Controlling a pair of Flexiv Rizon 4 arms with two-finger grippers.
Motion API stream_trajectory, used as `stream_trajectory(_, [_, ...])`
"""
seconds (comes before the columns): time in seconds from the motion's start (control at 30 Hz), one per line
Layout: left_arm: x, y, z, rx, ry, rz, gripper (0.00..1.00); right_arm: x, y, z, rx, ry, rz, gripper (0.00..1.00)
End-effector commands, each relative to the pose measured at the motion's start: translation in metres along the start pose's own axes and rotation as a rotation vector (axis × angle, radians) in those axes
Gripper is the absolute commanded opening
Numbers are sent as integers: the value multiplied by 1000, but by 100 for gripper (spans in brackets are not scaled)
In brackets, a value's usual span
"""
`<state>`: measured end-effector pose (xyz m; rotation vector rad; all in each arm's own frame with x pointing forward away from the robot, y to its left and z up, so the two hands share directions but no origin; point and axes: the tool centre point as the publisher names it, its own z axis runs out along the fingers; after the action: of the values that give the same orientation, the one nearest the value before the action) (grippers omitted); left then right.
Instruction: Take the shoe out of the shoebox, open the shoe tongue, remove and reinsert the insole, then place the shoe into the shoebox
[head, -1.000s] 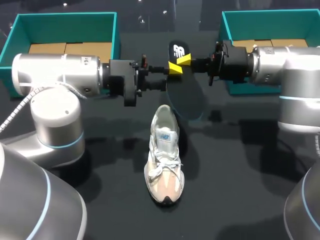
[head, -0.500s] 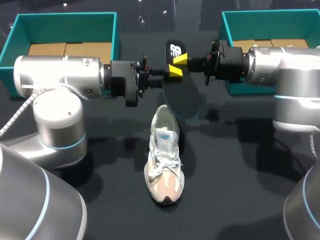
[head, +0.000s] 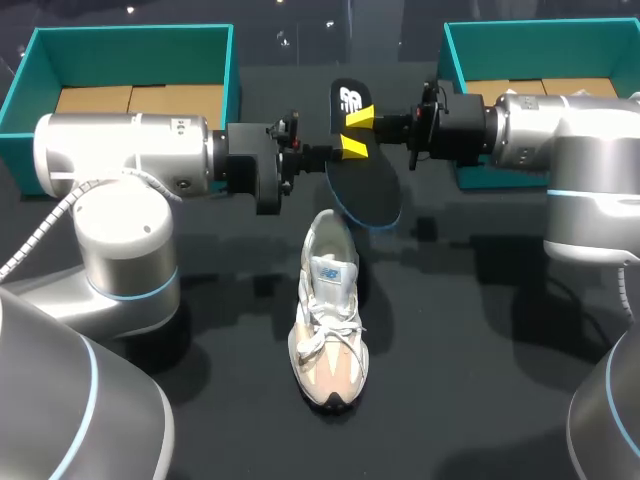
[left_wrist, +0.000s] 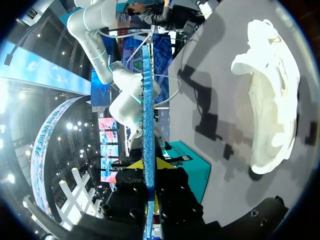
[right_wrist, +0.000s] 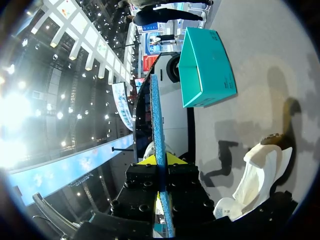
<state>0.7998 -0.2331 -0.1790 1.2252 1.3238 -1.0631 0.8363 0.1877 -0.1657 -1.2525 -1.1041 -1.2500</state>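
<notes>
The insole (head: 362, 185) hangs in the air behind the shoe (head: 328, 310), which lies on the dark counter (head: 470, 330) with its toe toward the near edge. Two teal boxes (head: 130, 40) (head: 540, 30) sit at the far corners, each partly covered by an arm. The left fingers (head: 352, 148) and right fingers (head: 357, 118) meet from opposite sides, and each pair is closed on the insole near its heel end.

Since a second ago the insole has turned slightly and shows a narrower face; the shoe has not moved.

Both wrist views show the insole (left_wrist: 148, 125) (right_wrist: 157, 135) edge-on only.
</notes>
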Motion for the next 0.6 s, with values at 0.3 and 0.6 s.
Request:
stream_trajectory(0.3, [-3,-3,-22,-22,2,0,0,0,-13,-11,-54,47,-48,100])
stream_trajectory(0.6, [-7,-9,-58,-45,-4,-38,0,5,-32,-28,-69,83,-99,100])
